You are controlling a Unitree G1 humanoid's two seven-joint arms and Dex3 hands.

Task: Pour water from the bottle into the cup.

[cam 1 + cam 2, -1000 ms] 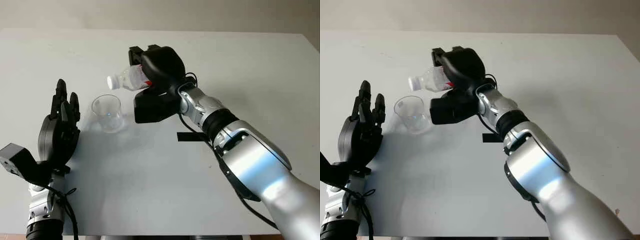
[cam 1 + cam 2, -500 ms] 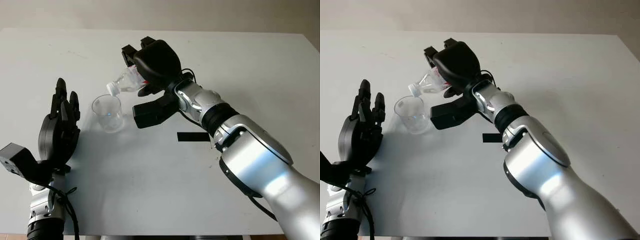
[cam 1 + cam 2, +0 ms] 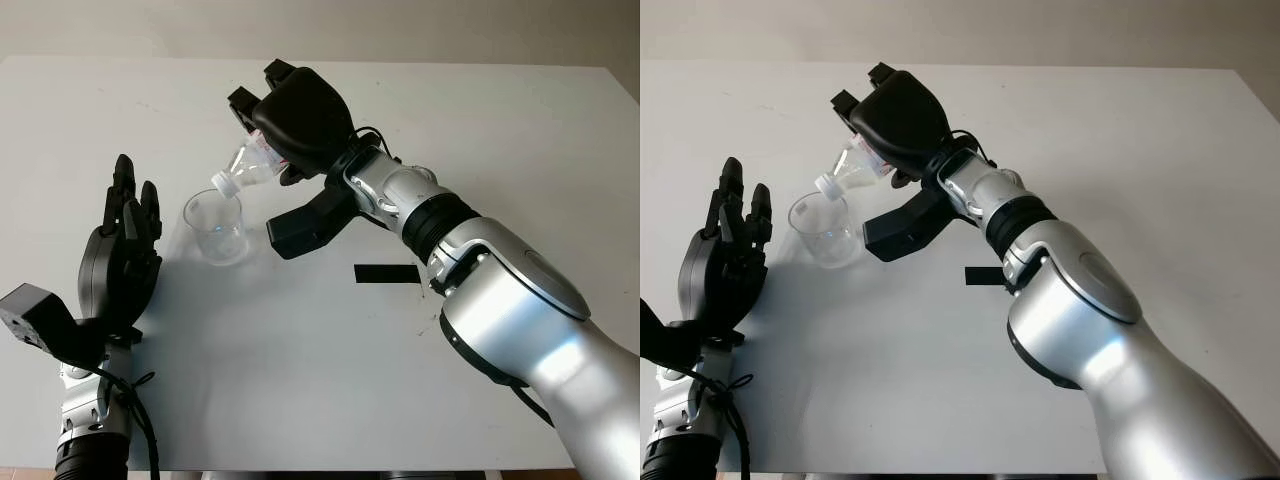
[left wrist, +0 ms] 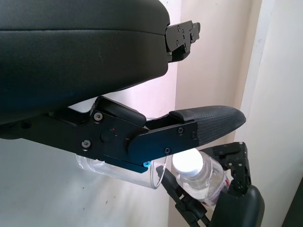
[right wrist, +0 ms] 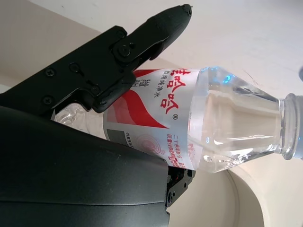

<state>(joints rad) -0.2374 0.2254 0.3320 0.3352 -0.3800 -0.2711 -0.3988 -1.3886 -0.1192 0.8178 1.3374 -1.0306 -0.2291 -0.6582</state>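
Note:
A clear plastic cup (image 3: 216,226) stands upright on the white table (image 3: 300,350). My right hand (image 3: 290,125) is shut on a clear water bottle (image 3: 243,168) with a red and white label (image 5: 163,123). The bottle is tilted neck down, its mouth (image 3: 221,183) just above the cup's rim at the right side. In the right wrist view the water sits in the bottle's shoulder (image 5: 236,118). My left hand (image 3: 122,250) is open, held upright to the left of the cup, apart from it. The left wrist view shows the cup (image 4: 123,168) and the bottle's mouth (image 4: 188,163) beyond the fingers (image 4: 199,125).
A black strip of tape (image 3: 386,273) lies on the table to the right of the cup. The table's far edge (image 3: 300,60) meets a pale wall.
My right hand has rolled and lifted, tipping the bottle from nearly level to neck down. Its mouth has dropped towards the cup's rim. The left hand and the cup have not moved.

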